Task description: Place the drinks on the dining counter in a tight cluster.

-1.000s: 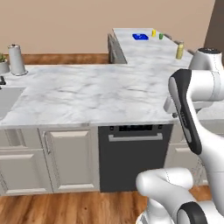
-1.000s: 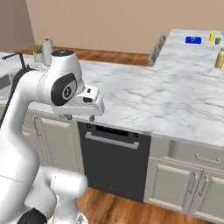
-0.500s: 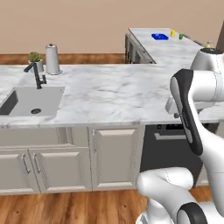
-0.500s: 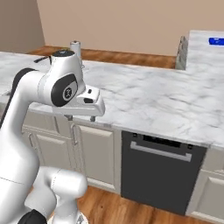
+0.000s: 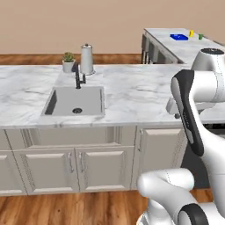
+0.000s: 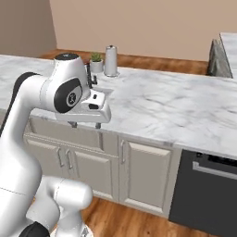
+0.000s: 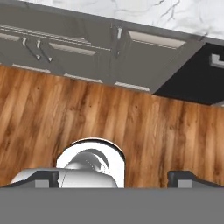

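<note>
White, grey-veined marble counter (image 5: 132, 92) is spreading at twelve o'clock; my two-finger gripper (image 6: 84, 125) is hanging spread wide, gripping nothing, over brown wood-plank floor (image 7: 109, 122).

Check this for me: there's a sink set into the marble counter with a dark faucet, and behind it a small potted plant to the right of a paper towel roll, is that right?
Not quite. The potted plant stands to the left of the paper towel roll, as the left base view shows. The rest holds: the sink is set into the marble counter, with a dark faucet behind its basin.
</note>
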